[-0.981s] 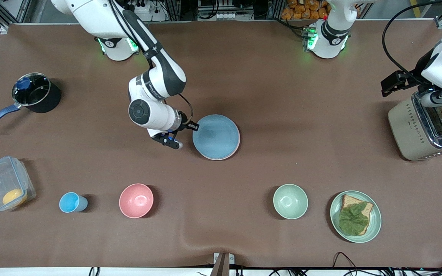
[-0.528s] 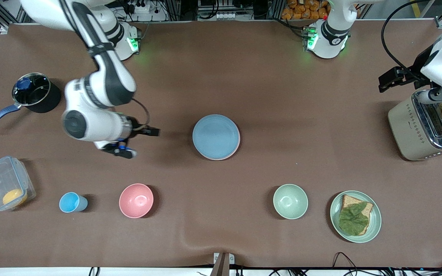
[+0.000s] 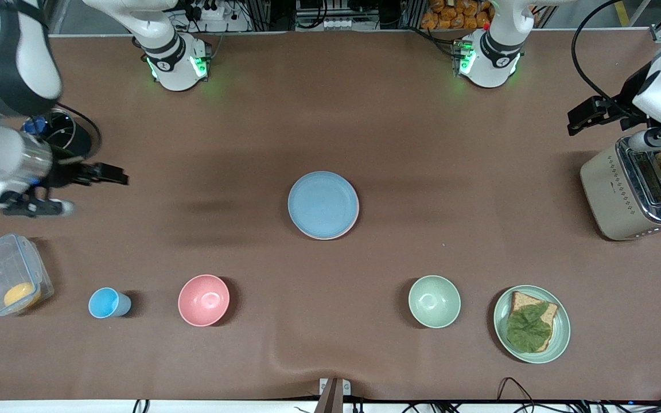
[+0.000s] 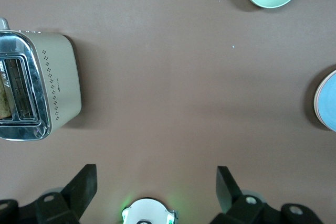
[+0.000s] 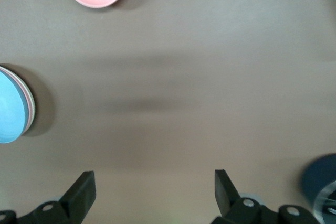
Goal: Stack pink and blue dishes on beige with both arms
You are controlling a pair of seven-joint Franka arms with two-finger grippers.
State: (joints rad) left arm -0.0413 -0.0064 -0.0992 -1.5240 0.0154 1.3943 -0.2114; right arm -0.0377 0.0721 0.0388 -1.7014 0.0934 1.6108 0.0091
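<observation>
Since the moment before, the right arm had swung away from the stacked plates to its own end of the table, and its right gripper [image 3: 49, 192] hung over bare cloth beside the dark saucepan [image 3: 63, 135], fingers spread wide and holding nothing. At the table's middle lay the light blue plate [image 3: 323, 203] on top of the pink plate [image 3: 356, 217], of which only a thin rim showed; whether a beige plate sat underneath I couldn't make out. Over the toaster [image 3: 623, 195] waited the left gripper [image 4: 155, 192], likewise wide open and empty. Nearer the front camera stood the pink bowl [image 3: 203, 300] and green bowl [image 3: 434, 301].
</observation>
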